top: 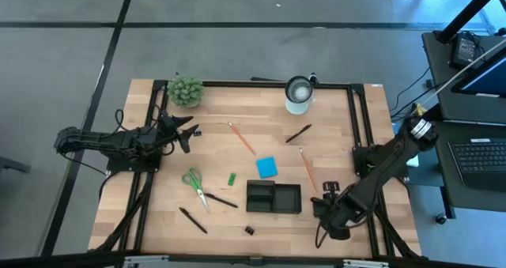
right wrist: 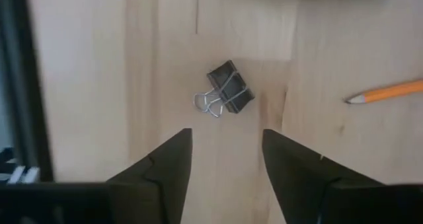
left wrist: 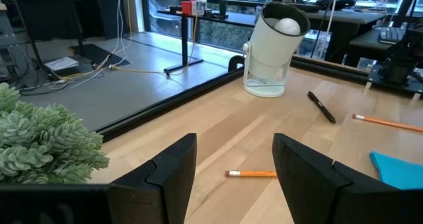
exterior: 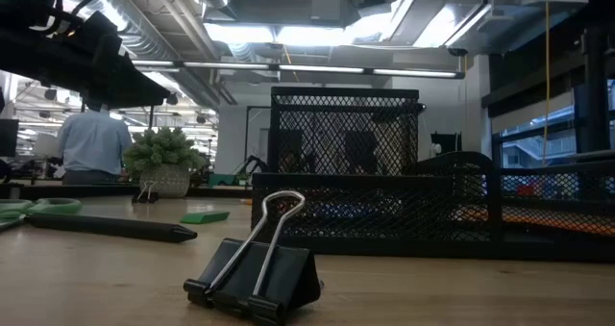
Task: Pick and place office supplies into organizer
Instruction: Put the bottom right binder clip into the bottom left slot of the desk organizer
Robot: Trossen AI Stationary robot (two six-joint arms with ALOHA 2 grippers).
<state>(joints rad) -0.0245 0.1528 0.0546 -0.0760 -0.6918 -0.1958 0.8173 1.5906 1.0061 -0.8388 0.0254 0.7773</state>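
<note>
My right gripper [right wrist: 227,159] is open and hovers above a small black binder clip [right wrist: 228,92], which lies flat on the wood just ahead of its fingers. In the high view this clip [top: 330,187] lies to the right of the black two-compartment organizer [top: 273,197], with my right gripper [top: 324,205] right above it, hiding it. My left gripper [top: 186,130] is open at the table's left, near the plant, and points across the table over an orange pencil [left wrist: 251,174]. Green-handled scissors [top: 194,185], a green block [top: 232,179] and a blue pad [top: 266,167] lie loose.
A fuzzy plant ball [top: 185,91] and a white lamp [top: 299,94] stand at the far edge. Pencils [top: 241,137] [top: 307,167], pens [top: 298,133] [top: 192,220] [top: 221,199] and further clips [top: 249,231] [top: 196,131] are scattered about. A person [exterior: 91,143] stands in the room behind.
</note>
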